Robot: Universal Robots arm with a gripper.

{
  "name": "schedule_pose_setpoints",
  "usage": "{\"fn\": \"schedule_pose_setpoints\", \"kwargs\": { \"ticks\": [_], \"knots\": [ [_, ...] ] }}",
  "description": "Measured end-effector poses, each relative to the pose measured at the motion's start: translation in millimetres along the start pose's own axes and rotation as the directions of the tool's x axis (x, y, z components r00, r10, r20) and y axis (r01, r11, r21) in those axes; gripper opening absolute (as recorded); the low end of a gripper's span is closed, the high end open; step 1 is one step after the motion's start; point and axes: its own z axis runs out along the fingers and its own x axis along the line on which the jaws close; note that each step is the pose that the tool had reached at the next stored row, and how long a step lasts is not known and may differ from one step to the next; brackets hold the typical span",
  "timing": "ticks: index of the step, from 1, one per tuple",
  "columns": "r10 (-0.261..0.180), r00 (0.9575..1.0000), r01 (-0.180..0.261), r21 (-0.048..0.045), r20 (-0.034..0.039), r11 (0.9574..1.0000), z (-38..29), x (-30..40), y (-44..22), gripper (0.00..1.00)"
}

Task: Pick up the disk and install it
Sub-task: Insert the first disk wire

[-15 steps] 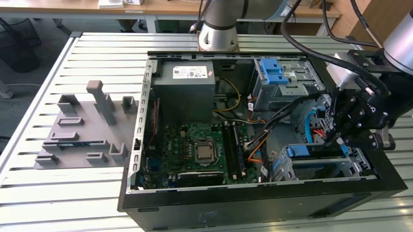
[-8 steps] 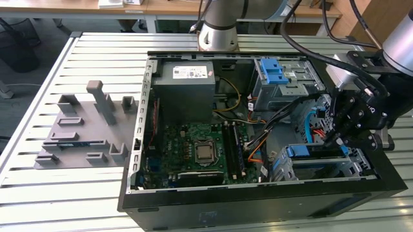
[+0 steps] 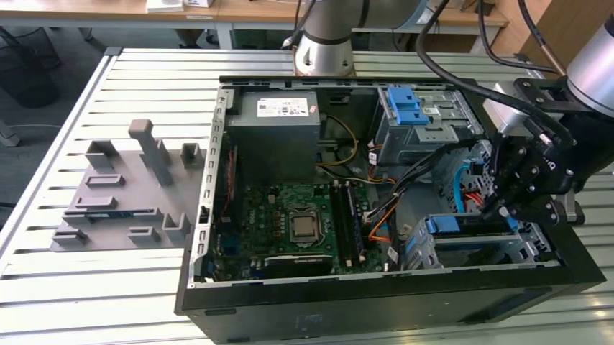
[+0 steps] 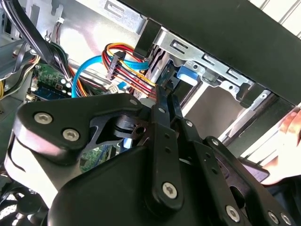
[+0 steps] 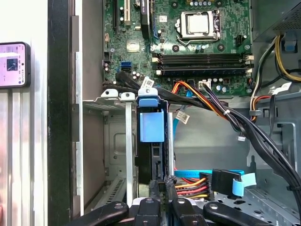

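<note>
Seating the disk in its slot looks like the step in hand. The pick-up seems done, judging by where the drive sits. In the first wrist view it stands on edge as a dark slab inside the drive cage, just below the blue latch. That cage occupies the front corner of the computer case, on the exterior view's right.

The gripper hangs over that corner, and in both wrist views its fingers are drawn together with nothing visible between them. The tips sit at or just off the drive's exposed edge. Whether they actually press on it cannot be told.

A bundle of red, orange and yellow power cables ends in a connector just beside the fingers, and a blue data cable lies near them.

How deep the drive has gone into the cage is hard to judge. If it is not fully home, any further push calls for force straight along the slot — square to the drive's edge, so the rails do not bind. It should also stay clear of the cables crowding that side. A person's hand rests outside the case wall, near the cage.
</note>
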Motion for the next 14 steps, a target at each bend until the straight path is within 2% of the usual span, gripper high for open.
{"fn": "schedule_pose_setpoints", "kwargs": {
  "ticks": [11, 13, 14],
  "knots": [
    [0.001, 1.0, -0.001, -0.0002, 0.0001, 1.0, 2.0, 0.0, -0.1, 0.16],
    [0.001, 1.0, -0.001, -0.0002, 0.0003, 1.0, 1.9, 0.0, -0.1, 0.18],
    [0.001, 1.0, -0.001, -0.0001, 0.0002, 1.0, 1.3, 0.0, 0.0, 0.24]
  ]
}}
